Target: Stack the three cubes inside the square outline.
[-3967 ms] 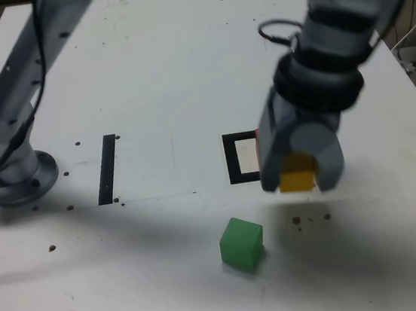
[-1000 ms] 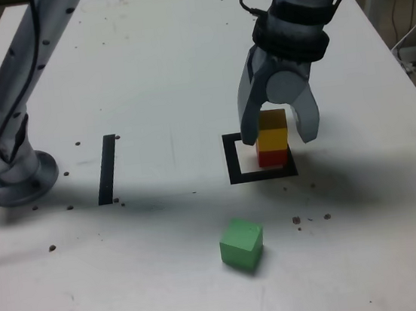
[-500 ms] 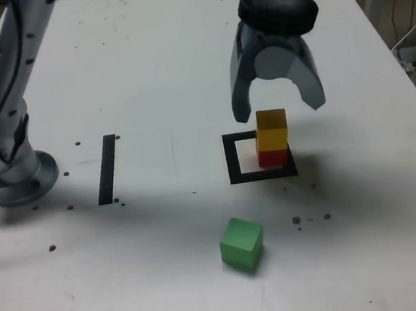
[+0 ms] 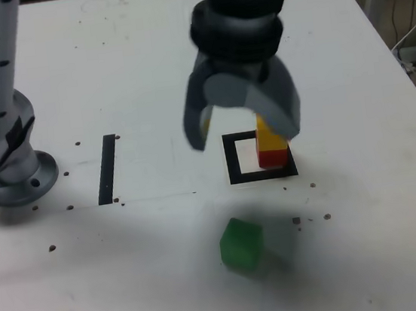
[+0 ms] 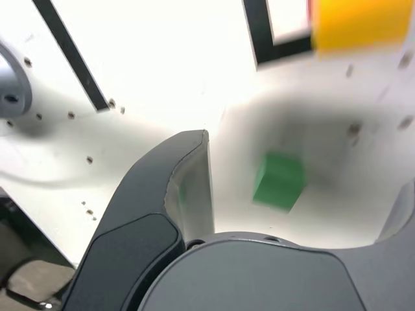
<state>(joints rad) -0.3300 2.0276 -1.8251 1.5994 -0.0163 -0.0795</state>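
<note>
The gripper (image 4: 242, 125) hangs mid-frame with jaws spread and empty, above the green cube (image 4: 241, 245), which sits lower centre and is probably the next pick. The yellow cube (image 4: 269, 137) rests on the red cube (image 4: 272, 157) inside the outline (image 4: 232, 160), right of centre, so two tiers are built; no writing is visible.

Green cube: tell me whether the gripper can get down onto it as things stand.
Probably yes. The gripper hangs open above the table, and the green cube sits alone on bare table, apart from the yellow cube stacked on the red cube in the square outline. Nothing blocks the descent.
</note>
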